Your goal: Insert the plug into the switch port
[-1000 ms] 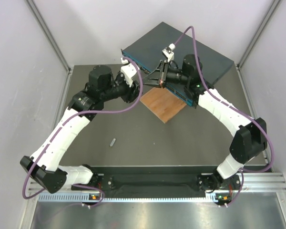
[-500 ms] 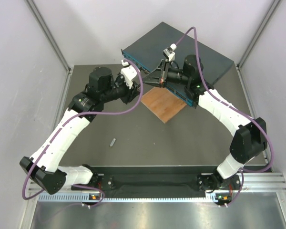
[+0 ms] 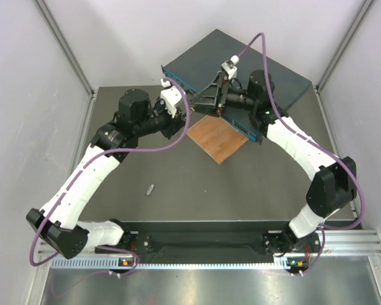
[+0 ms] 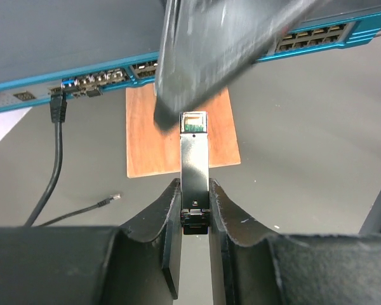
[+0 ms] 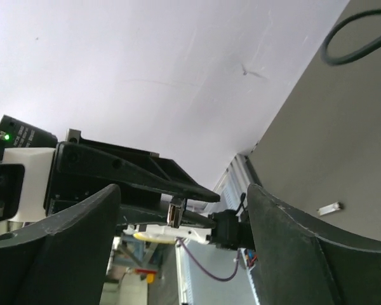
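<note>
The left gripper (image 4: 193, 187) is clenched on a slim, silver-grey metal plug (image 4: 193, 152). Both dark fingers (image 4: 168, 222) press its black rear end, and the long body stands out ahead of them, its open tip aimed at the switch. The tip has not reached the sockets; in the left wrist view it lies over a thin brown wooden board (image 4: 149, 136).

The right gripper (image 5: 183, 190) has its jaws spread wide and grasps nothing. One blurred dark finger (image 4: 222, 44) hangs close in front of the plug's tip, and I cannot tell whether they touch. Between the spread jaws, the right wrist view shows the plug (image 5: 174, 213) in the other gripper.

The large, flat, dark blue-grey metal switch (image 3: 279, 73) lies at an angle at the far end of the dark grey table (image 3: 178, 190). Its teal front face (image 4: 362, 28), with a row of small sockets, is turned to the arms. A black cable (image 4: 56, 146) is plugged in near the left end of that face, and the board (image 3: 219, 140) lies just in front of it. A small grey piece (image 3: 150, 189) lies well apart, nearer the bases. White walls (image 3: 146, 32) with metal posts (image 3: 63, 44) enclose the table.
</note>
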